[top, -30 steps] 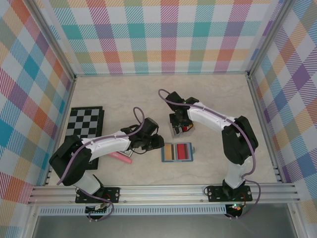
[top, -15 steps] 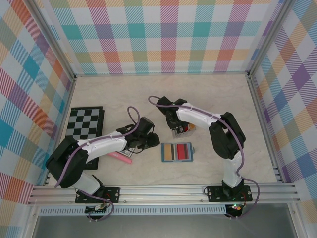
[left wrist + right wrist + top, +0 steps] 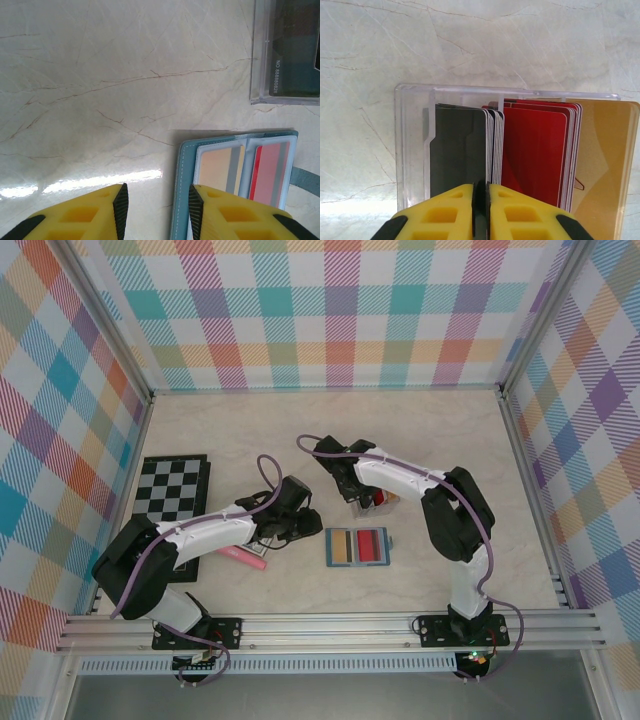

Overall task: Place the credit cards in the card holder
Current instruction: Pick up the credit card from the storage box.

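Two jaws, right gripper (image 3: 481, 210): nearly together, pinched on the near edge of the black card (image 3: 457, 145).
Left gripper (image 3: 157, 212): partly open, empty, low over bare table (image 3: 75, 100), just beside the left edge of the holder (image 3: 179, 200).
Cards (image 3: 535, 150): on edge, packed in a clear case (image 3: 412, 150) near the table's middle; black, then red, then gold.
Holder: open flat, between the case and the table's near edge; a tan and a red card in its slots.
Step in hand: by the look of it, lifting one card clear of the pack.
Doing it well: draw straight out along the case walls, no twist; check for a single card in the pinch, no neighbours dragged along; watch for the case riding up.
Risk: thin, slick plastic, likely to pivot in so narrow a pinch.
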`<act>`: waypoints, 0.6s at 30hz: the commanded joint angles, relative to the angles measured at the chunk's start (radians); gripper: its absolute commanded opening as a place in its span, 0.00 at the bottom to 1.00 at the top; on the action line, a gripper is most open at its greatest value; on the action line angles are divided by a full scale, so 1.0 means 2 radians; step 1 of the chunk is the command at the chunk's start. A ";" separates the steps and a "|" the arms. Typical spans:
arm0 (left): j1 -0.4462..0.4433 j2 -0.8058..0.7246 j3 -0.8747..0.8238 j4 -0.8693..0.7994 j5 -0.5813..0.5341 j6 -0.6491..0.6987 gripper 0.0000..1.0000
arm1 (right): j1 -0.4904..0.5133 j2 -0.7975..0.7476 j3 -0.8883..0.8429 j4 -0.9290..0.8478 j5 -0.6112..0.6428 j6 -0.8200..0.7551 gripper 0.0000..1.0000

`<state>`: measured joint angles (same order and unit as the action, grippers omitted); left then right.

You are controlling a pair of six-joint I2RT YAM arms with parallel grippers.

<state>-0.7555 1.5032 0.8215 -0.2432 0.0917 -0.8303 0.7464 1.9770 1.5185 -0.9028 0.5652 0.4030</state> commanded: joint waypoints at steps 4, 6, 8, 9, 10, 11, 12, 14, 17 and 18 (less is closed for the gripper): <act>0.004 -0.006 -0.007 -0.013 0.000 -0.003 0.39 | 0.000 -0.026 -0.002 -0.020 0.005 0.006 0.10; 0.004 -0.006 -0.007 -0.013 -0.001 -0.002 0.39 | 0.000 -0.033 -0.001 -0.022 -0.002 0.008 0.10; 0.004 -0.006 -0.006 -0.013 -0.001 -0.002 0.39 | 0.000 -0.042 -0.002 -0.023 -0.014 0.012 0.09; 0.003 -0.006 -0.005 -0.013 -0.001 -0.002 0.39 | 0.000 -0.046 -0.004 -0.022 -0.020 0.014 0.09; 0.004 -0.006 -0.005 -0.013 -0.002 -0.003 0.39 | 0.000 -0.052 -0.008 -0.020 -0.028 0.015 0.09; 0.004 -0.006 -0.005 -0.013 -0.001 -0.002 0.39 | 0.000 -0.056 -0.012 -0.016 -0.035 0.016 0.09; 0.004 -0.006 -0.005 -0.013 0.000 -0.002 0.39 | 0.000 -0.059 -0.014 -0.014 -0.039 0.017 0.07; 0.004 -0.006 -0.004 -0.013 0.000 -0.002 0.39 | 0.000 -0.065 -0.016 -0.015 -0.047 0.020 0.06; 0.004 -0.008 -0.002 -0.013 0.003 -0.001 0.39 | 0.000 -0.080 -0.016 -0.015 -0.060 0.025 0.02; 0.005 -0.012 -0.001 -0.013 0.007 0.000 0.39 | -0.001 -0.089 -0.018 -0.012 -0.073 0.027 0.00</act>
<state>-0.7551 1.5032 0.8211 -0.2447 0.0944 -0.8303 0.7464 1.8568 1.4975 -0.9123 0.4786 0.4305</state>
